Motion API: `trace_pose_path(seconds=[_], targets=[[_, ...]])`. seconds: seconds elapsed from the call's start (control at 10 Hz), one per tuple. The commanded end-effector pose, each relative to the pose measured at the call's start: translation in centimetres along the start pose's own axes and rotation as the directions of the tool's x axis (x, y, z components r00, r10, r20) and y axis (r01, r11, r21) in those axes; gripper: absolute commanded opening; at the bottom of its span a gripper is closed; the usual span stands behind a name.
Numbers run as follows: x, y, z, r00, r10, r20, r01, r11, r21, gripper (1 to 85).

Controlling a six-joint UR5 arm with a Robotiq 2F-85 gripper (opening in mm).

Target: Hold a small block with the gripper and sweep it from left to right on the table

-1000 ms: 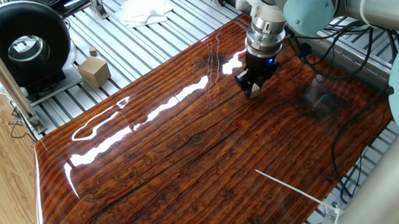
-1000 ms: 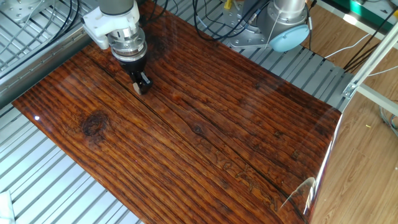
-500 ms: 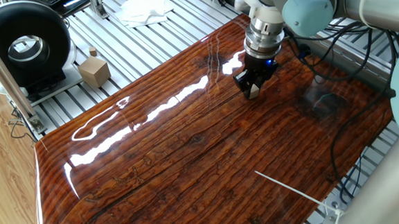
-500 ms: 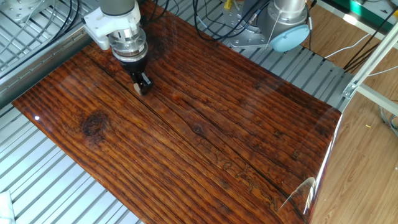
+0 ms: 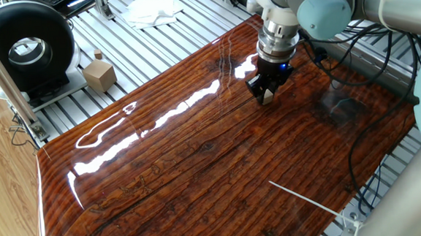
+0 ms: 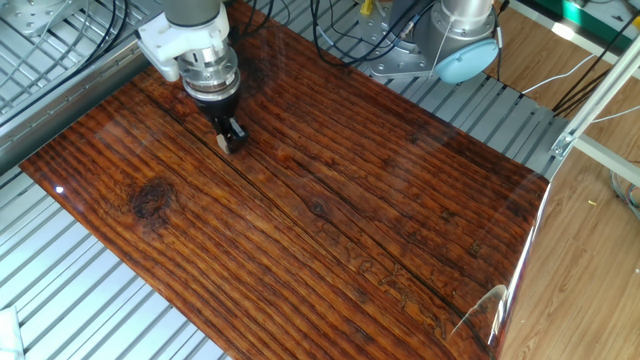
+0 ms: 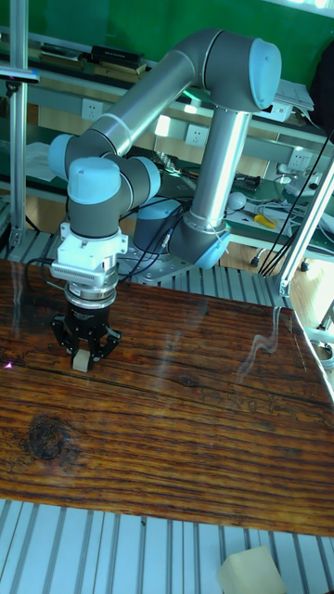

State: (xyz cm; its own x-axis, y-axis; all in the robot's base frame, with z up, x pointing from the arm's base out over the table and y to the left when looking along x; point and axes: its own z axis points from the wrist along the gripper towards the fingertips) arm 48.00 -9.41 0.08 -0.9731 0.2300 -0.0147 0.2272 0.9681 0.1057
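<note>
The black two-fingered gripper [image 5: 266, 95] points straight down near one end of the glossy reddish-brown table [image 5: 199, 170]. It is shut on the small block [image 5: 268, 98], a tiny pale tan cube whose bottom rests at the table surface. The other fixed view shows the gripper [image 6: 230, 140] with the small block [image 6: 222, 144] near the table's [image 6: 350, 230] upper left corner. In the tall fixed view the small block [image 7: 82, 361] sits between the fingertips of the gripper [image 7: 83, 356], at the left of the table [image 7: 186, 436].
A larger tan cube with a separate tiny cube near it stands on the slatted aluminium frame [image 5: 117, 36], beside a black round device [image 5: 23, 45] and a white cloth [image 5: 152, 8]. Cables [image 5: 353, 47] run behind the arm. The robot base [image 6: 440, 40] stands at the table's far edge.
The gripper has crept a few pixels along the table with the small block, rightward in the other fixed view. Its grip is unchanged.
</note>
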Motion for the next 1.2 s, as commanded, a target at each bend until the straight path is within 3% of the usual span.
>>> trace_pose_path(seconds=[0.0,1.1], targets=[[-0.09,0.42,-0.13,1.0,0.013,0.002,-0.013,1.0,-0.019,1.0],[0.11,0.45,-0.19,1.0,-0.004,-0.008,0.004,0.999,-0.032,1.0]])
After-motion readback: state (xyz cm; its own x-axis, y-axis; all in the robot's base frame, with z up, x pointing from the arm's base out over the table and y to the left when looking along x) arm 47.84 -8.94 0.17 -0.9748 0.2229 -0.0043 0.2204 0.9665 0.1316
